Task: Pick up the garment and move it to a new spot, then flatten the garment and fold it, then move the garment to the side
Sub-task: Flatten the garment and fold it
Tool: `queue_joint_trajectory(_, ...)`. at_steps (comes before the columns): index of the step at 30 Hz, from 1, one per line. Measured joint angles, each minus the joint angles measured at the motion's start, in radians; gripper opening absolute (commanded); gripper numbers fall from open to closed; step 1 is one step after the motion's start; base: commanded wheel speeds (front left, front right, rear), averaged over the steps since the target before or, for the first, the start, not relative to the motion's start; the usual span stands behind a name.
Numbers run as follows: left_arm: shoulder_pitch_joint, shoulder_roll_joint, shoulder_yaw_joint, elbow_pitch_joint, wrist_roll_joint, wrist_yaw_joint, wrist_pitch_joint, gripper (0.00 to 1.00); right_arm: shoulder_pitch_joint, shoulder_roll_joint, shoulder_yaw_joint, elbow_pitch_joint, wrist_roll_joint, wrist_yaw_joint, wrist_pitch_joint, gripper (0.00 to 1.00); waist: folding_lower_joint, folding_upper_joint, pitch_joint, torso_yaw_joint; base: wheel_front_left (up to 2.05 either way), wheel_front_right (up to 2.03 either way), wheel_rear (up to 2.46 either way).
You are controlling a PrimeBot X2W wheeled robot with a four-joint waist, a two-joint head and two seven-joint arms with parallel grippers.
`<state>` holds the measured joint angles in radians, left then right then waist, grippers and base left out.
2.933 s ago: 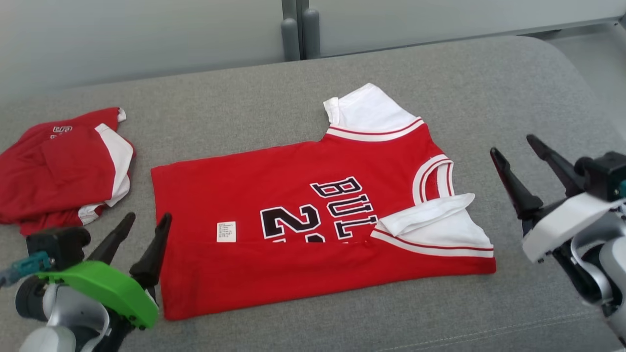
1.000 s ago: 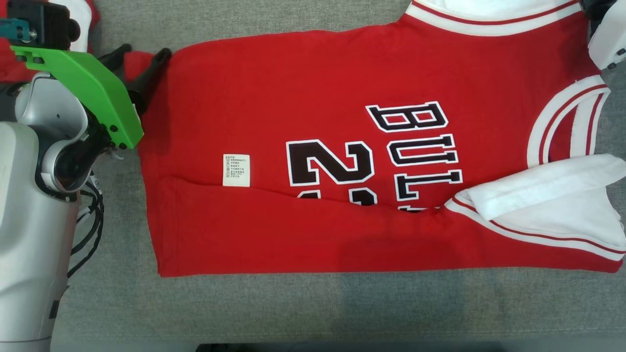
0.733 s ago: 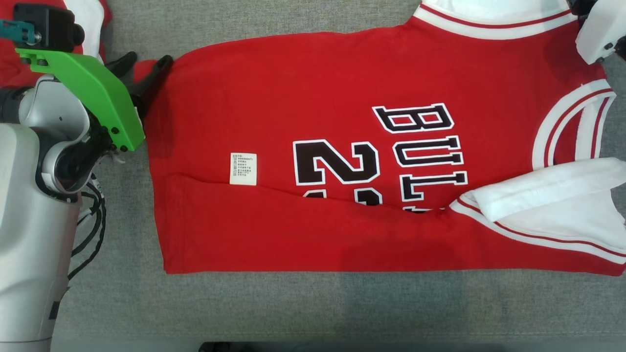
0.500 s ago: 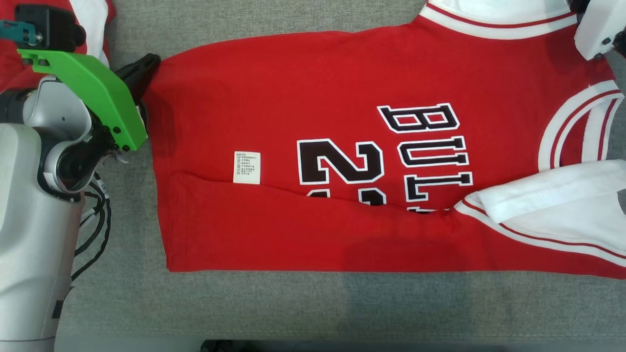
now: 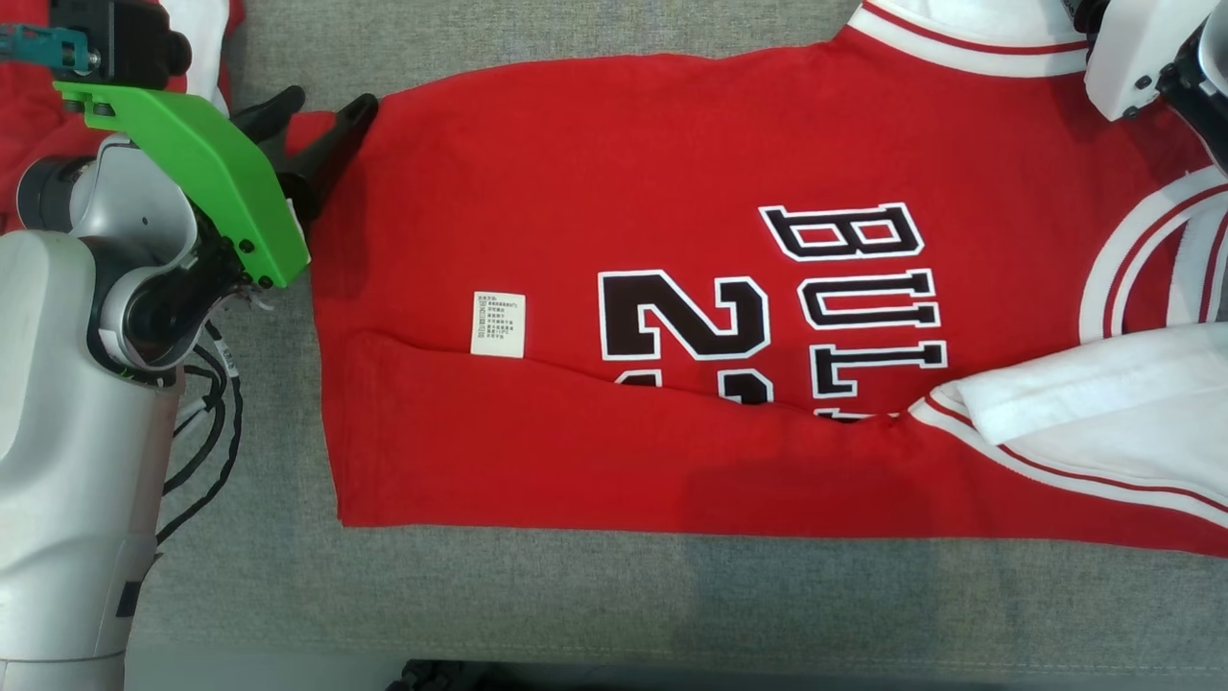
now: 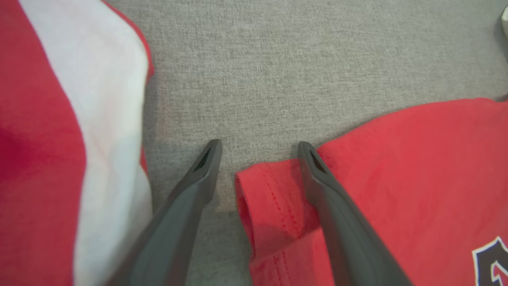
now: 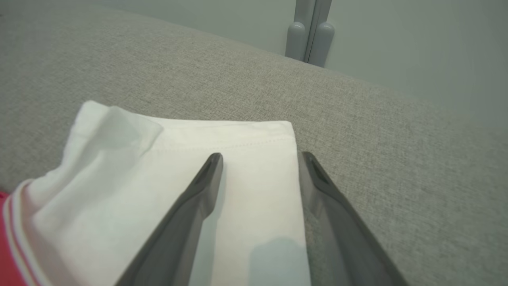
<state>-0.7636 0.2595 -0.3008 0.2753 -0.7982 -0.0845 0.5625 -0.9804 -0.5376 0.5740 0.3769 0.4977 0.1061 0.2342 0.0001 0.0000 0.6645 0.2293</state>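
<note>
Jersey (image 5: 595, 173) lies spread flat on the grey cushion (image 5: 576, 614), red, print side up, with the collar toward the robot's right and the hem (image 6: 274, 190) toward its left. Its near long edge is folded up over the body, and the fold covers the lower part of the black number and lettering. A white tag (image 5: 498, 324) sits just above the fold line. The near sleeve (image 5: 1103, 422), white with red trim, lies turned in over the right end.

The left gripper (image 5: 330, 97) is at the far corner of the hem, its fingers (image 6: 337, 222) spread moderately wide and holding nothing. In the left wrist view that corner lies in the gap between them: one finger crosses the red cloth, the other is over bare cushion. Whether the tips press down I cannot tell. A green cover (image 5: 201, 182) caps this wrist.

The right gripper (image 7: 260, 157) is parted about as wide, also with nothing in its grasp. It is over the far sleeve (image 7: 238, 139): one finger above the white cloth, the other along the sleeve's outer edge. In the head view its white housing (image 5: 1132, 48) sits over the jersey's far right corner.

A second garment (image 5: 19, 115), red and white, lies just beyond the left gripper, with a strip of cushion between it and the jersey. A grey post (image 7: 309, 39) stands behind the cushion
</note>
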Motion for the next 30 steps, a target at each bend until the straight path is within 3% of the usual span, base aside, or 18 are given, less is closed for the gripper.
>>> queue_joint_trajectory(30, 0.042, 0.007, 0.038, -0.042, -0.089, 0.0, 0.05, 1.0, -0.015, 0.002, 0.034, 0.087, 0.005, 0.008, -0.024, 1.0, -0.0001, 0.0, -0.02, 0.016, 0.0, 0.0, 0.0)
